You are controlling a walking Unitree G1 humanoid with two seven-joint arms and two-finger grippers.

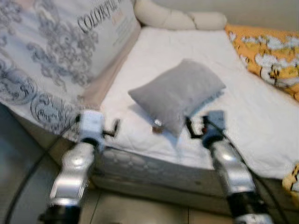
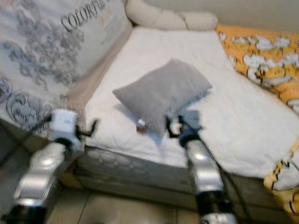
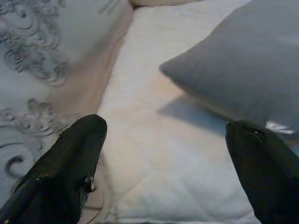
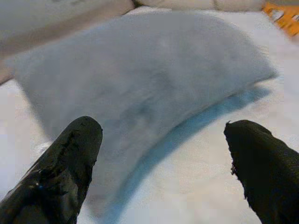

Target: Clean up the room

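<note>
Grey pillow (image 1: 180,93) lay on the white quilted mattress (image 1: 243,121), tilted diagonally, its near corner just ahead of the right gripper (image 1: 196,127). Right gripper sat at the mattress's front edge, fingers spread wide, nothing held; in the right wrist view the pillow (image 4: 140,88) spanned the gap between both fingertips (image 4: 70,158) w/o visible contact. Left gripper (image 1: 113,129) was near the front left corner of the mattress, also spread wide and empty, w/ the pillow off to its right and apart from it; left wrist view showed the pillow's corner (image 3: 233,70) ahead of the fingers (image 3: 74,158) and a pale tag (image 3: 279,127) at its lower edge. Pillow: plump, roughly rectangular, soft matte fabric, slightly creased. A small dark-and-light item (image 1: 158,125) lay by the pillow's near edge; identity unclear. Mattress surface: stitched diamond pattern, padded side panel at front. To the left, a large wrapped panel (image 1: 51,60) w/ grey floral scrollwork and printed lettering leaned against the mattress. At the far end lay a cream bolster-like cushion (image 1: 180,17). On the right, orange bedding w/ white print (image 1: 268,53) covered the mattress edge. Floor (image 1: 140,207) was pale tile. Head views were blurred.
</note>
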